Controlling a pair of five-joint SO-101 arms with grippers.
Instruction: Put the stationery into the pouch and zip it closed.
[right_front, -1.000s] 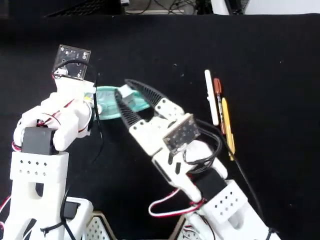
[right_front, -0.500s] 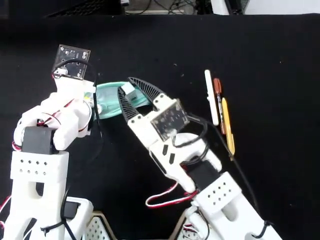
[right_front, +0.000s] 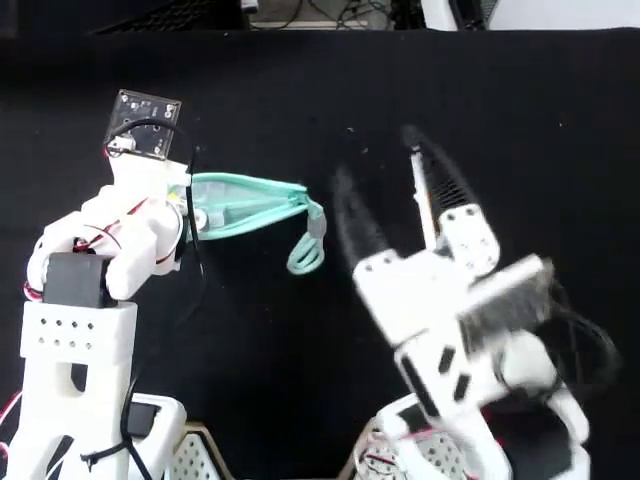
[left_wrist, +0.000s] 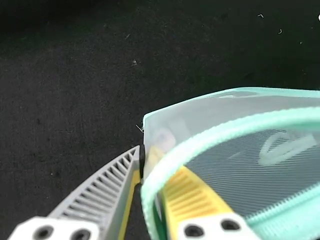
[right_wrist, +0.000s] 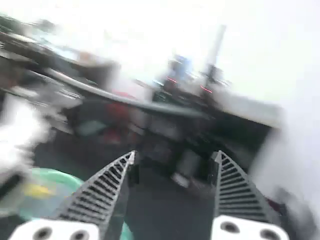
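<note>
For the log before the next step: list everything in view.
pouch: one, mint green, held above the table, one end in the left gripper, strap loop at the other end.
pen: at least one, white, right of the pouch, partly behind the right gripper; whether there are more cannot be told.
table: one, black, under everything.
left gripper: one, grey and yellow fingers shut on the pouch's end.
right gripper: one, black fingers open, empty, over the table right of the pouch.
</note>
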